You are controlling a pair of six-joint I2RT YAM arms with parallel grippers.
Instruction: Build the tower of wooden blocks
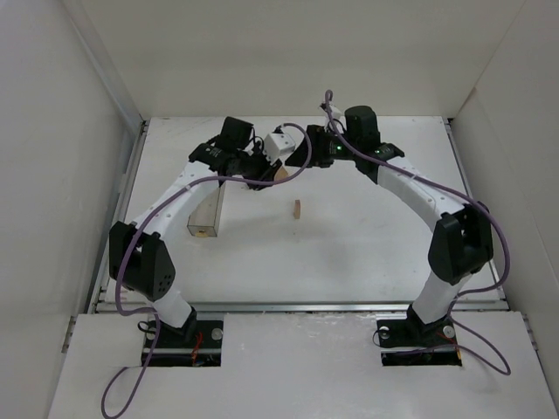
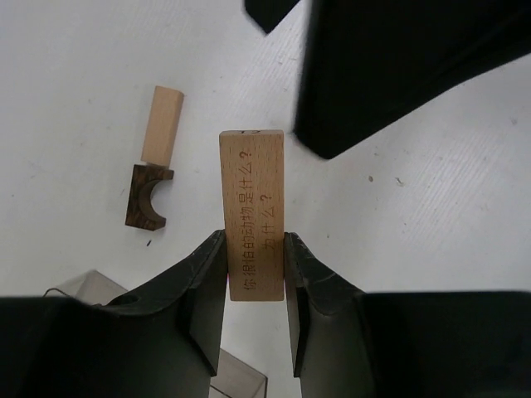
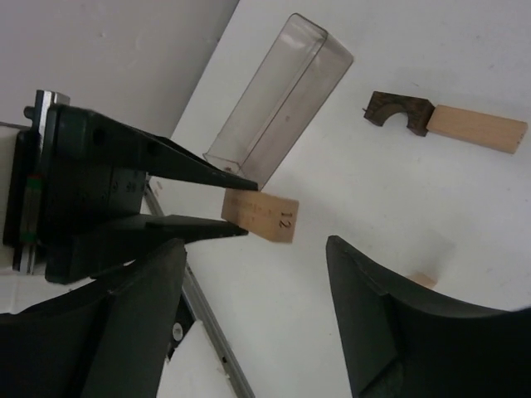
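One light-tan wood block (image 2: 252, 215), printed with Chinese text ending "为什么?" and "12" on its end, is clamped in the left gripper (image 2: 254, 242). Right gripper (image 3: 255, 249) is spread, empty. Second tan block (image 2: 162, 124) is seen touching a dark arch piece (image 2: 148, 196) on the table (image 1: 367, 236).

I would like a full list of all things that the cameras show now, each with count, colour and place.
table: one, white, under everything
arch piece: one, dark brown, lying on the table
plain wood block: one, light tan, lying flat, one end against the arch piece
clear plastic box: one, transparent, lying on the table, left side
printed wood block: one, light tan, clamped in the left gripper
small tan bit: one, half hidden beside the right gripper; cannot identify
left gripper: one, black, shut on the printed wood block
right gripper: one, black, open, empty
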